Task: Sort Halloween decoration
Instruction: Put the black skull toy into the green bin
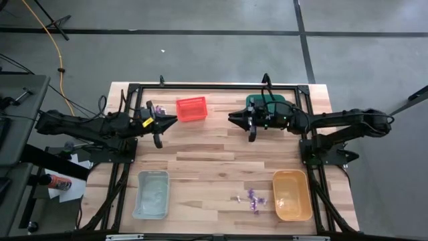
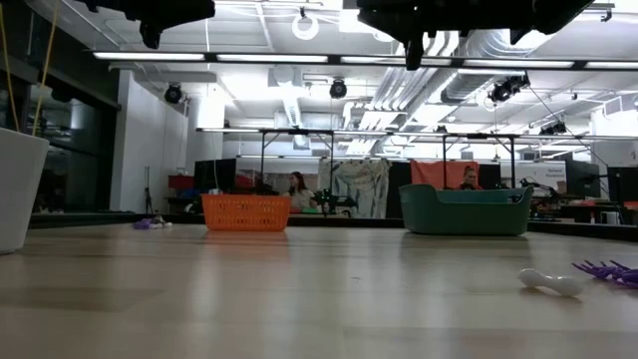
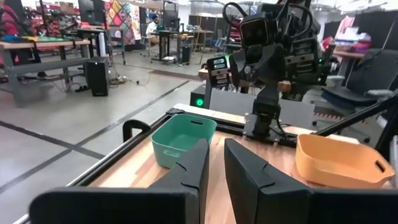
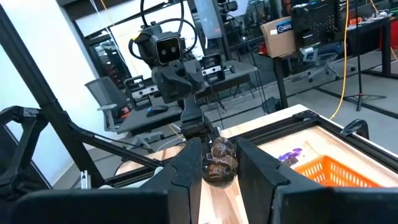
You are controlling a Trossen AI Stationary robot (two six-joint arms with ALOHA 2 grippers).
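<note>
Far left of the desk (image 1: 221, 157): left pincer (image 1: 159, 142) raised, fingers (image 3: 186, 171) a narrow slit apart, empty. Red bin (image 1: 191, 109) just right of it, one purple trinket (image 4: 290, 155) beside that bin. Farther right: right pincer (image 1: 252, 137) aloft by the green bin (image 1: 269, 103), clamped on a small dark round trinket (image 4: 219, 163). Near edge, right of centre (between clear bin (image 1: 152, 194) and orange bin (image 1: 291, 195)): remaining purple trinkets (image 1: 252, 199) scattered.
</note>
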